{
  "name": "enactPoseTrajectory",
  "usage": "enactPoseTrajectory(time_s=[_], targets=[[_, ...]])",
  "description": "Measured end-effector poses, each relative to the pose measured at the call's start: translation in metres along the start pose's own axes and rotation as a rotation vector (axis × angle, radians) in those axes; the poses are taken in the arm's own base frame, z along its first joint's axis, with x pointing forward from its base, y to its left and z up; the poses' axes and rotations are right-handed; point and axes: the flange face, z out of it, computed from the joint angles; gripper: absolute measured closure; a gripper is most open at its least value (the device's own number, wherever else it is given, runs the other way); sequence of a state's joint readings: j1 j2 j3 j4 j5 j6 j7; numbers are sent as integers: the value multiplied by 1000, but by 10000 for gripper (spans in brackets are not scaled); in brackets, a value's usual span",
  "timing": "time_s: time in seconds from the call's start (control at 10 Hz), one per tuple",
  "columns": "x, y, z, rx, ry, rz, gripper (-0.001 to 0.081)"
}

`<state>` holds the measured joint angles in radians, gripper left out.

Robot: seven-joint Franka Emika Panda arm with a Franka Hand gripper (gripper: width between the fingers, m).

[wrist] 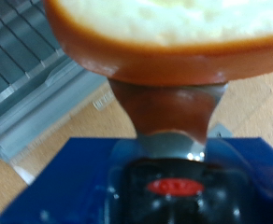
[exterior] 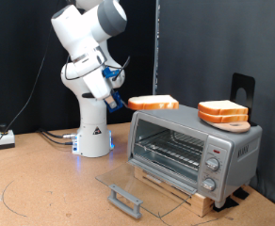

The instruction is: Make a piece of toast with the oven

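Note:
My gripper is shut on the handle of a spatula that carries the piece of toast, a thin flat slice with a pale face and an orange-tan crust. It holds the slice level just above the top of the oven at its end nearer the exterior view's left. The oven's glass door lies open and flat, with the grey bar handle at the front. The wire rack inside is bare. In the wrist view the toast fills the upper part, with the spatula's handle under it and the oven's wire rack and the table top beyond.
A thicker stack of slices sits on the oven top towards the exterior view's right. The oven stands on a wooden board. A black stand is behind it. Cables lie at the exterior view's left, by the robot's base.

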<state>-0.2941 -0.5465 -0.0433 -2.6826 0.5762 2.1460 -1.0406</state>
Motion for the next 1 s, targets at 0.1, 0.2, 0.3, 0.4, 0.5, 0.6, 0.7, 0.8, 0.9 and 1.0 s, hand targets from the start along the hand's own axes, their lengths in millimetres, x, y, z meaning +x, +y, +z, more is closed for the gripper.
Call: enactPoseTrajectory(time_s=[0.1,0.2,0.3,0.4,0.5,0.6,0.7,0.8,0.9,1.0], targets=[[-6,9,8,-13,-12,-9,412],[-13,18,15,-21,-31,-26,412],[-20,26,23,-25,-54,-49,412],[-27,33,30,-24,-74,-68,412],[-34,39,38,-26,-91,-81,412],[-40,43,47,-28,-110,-94,412],[-43,46,55,-36,-124,-114,412],[-45,46,63,-42,-135,-140,412],[-43,42,70,-44,-147,-168,412],[-39,36,77,-49,-152,-198,412]])
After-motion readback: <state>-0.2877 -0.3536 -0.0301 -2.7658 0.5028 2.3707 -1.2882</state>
